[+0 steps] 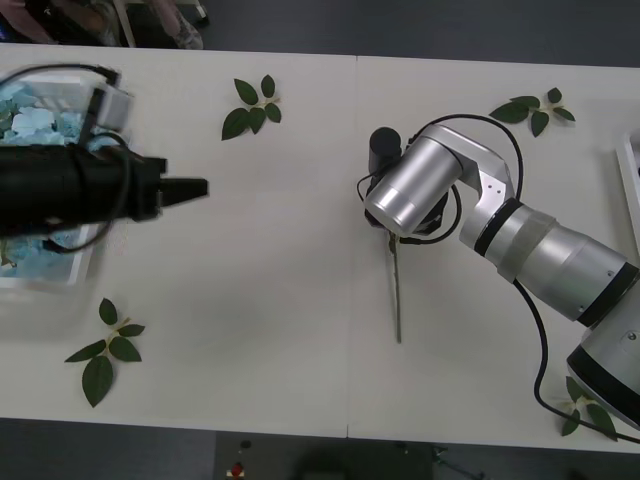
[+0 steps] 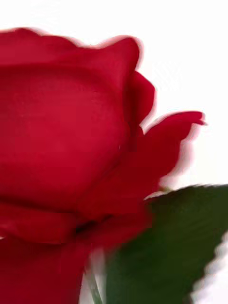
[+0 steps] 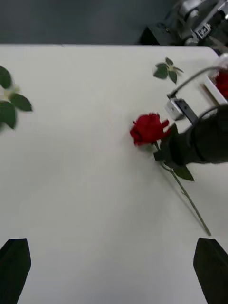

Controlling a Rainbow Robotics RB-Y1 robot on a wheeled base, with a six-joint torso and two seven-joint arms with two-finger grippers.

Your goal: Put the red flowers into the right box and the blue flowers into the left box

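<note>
The right gripper [image 3: 164,154] sits low on the deep-red artificial rose [image 3: 148,128], mid-table, right of the white slotted plastic left box [image 1: 60,272]; whether it is clamped on the stem I cannot tell. The left gripper [image 3: 114,259] hangs spread beside that box. Best to lift straight, keeping the 1 thin stem from dragging.

One red rose [image 3: 148,128] lies mid-table, right of centre, deep-red bud head pointing away toward the far side, its thin green stem [image 1: 397,295] trailing back toward the near edge. A dark green leaf [image 2: 171,247] sits just under the head. Over on the left, the white box [image 1: 45,275] holds pale-blue flower clusters [image 1: 35,122]. At the far right edge, another red head [image 3: 222,83] rests in a white tray.
</note>
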